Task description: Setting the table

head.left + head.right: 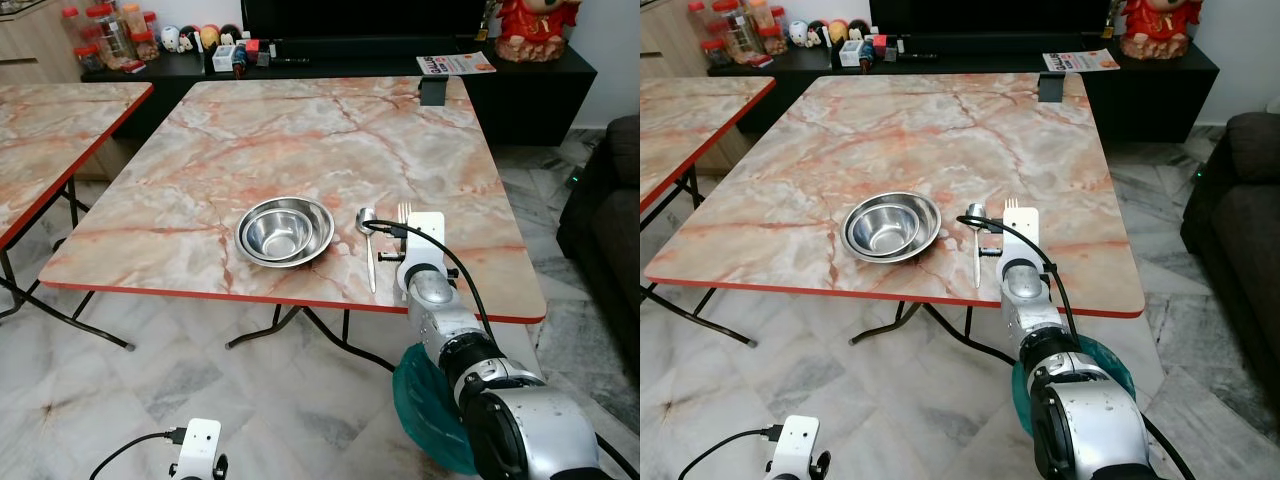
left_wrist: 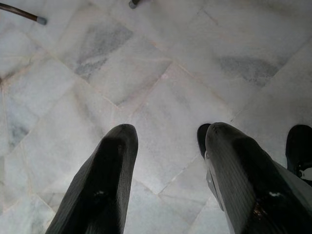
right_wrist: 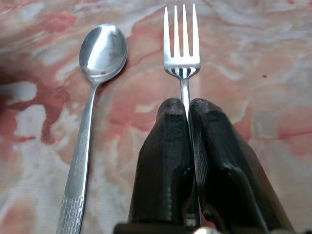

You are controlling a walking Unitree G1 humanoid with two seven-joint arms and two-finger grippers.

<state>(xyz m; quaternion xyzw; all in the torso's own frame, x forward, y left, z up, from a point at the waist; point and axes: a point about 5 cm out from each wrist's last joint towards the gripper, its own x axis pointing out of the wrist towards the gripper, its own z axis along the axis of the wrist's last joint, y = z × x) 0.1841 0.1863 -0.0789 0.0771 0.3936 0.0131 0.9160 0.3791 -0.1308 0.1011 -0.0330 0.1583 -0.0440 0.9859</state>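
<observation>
Two nested steel bowls [image 1: 285,232] sit near the front edge of the marble table [image 1: 300,140]. A spoon [image 1: 368,245] lies just right of them, bowl end away from me. My right gripper [image 3: 189,114] is shut on the handle of a steel fork [image 3: 182,44], holding it just over the tabletop right of the spoon [image 3: 92,97], tines pointing away. The fork's tines [image 1: 404,212] stick out past the right wrist. My left gripper [image 2: 168,146] hangs low over the marble floor, fingers apart and holding nothing.
A second marble table [image 1: 50,130] stands at the left. Behind is a dark TV console [image 1: 300,60] with jars, figurines and a magazine [image 1: 455,64]. A dark sofa [image 1: 610,210] is at the right. A small dark object [image 1: 433,90] sits at the table's far edge.
</observation>
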